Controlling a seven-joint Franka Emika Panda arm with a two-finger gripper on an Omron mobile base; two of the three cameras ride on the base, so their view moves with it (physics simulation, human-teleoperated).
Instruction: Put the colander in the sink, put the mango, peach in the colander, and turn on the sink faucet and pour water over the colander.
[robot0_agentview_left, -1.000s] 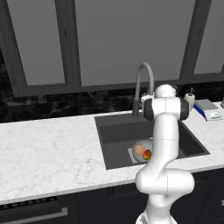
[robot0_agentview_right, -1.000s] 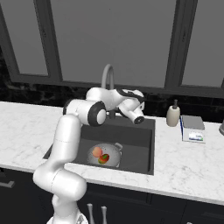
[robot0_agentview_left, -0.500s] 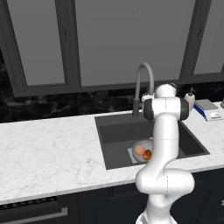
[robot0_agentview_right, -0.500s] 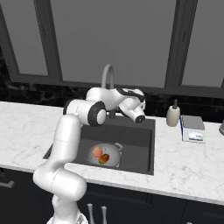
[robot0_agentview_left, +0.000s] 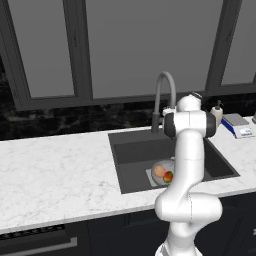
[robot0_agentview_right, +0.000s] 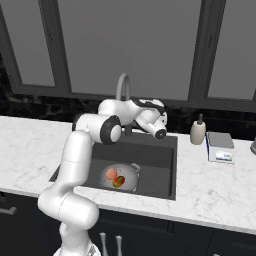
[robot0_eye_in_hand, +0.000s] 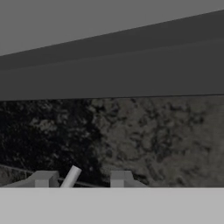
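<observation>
The grey colander (robot0_agentview_left: 163, 173) (robot0_agentview_right: 120, 178) sits on the floor of the dark sink (robot0_agentview_left: 135, 152) (robot0_agentview_right: 160, 165). In it lie the pale peach (robot0_agentview_left: 159, 171) (robot0_agentview_right: 111, 173) and the mottled mango (robot0_agentview_left: 168, 176) (robot0_agentview_right: 118, 182). The sink faucet (robot0_agentview_left: 165, 92) (robot0_agentview_right: 123, 87) arches up at the sink's back edge. My hand is reached in beside its base. In the hand view my gripper (robot0_eye_in_hand: 82, 179) faces the black backsplash. Its fingertips (robot0_eye_in_hand: 43, 178) stand apart, open, with the faucet's small pale lever (robot0_eye_in_hand: 71, 176) between them, close to the left one. The water is out of view.
A soap pump bottle (robot0_agentview_right: 198, 132) (robot0_agentview_left: 217, 113) and a small scale (robot0_agentview_right: 220, 148) (robot0_agentview_left: 239, 126) stand on the white marble counter (robot0_agentview_left: 55, 170) right of the sink. Dark windows run along the wall above the backsplash.
</observation>
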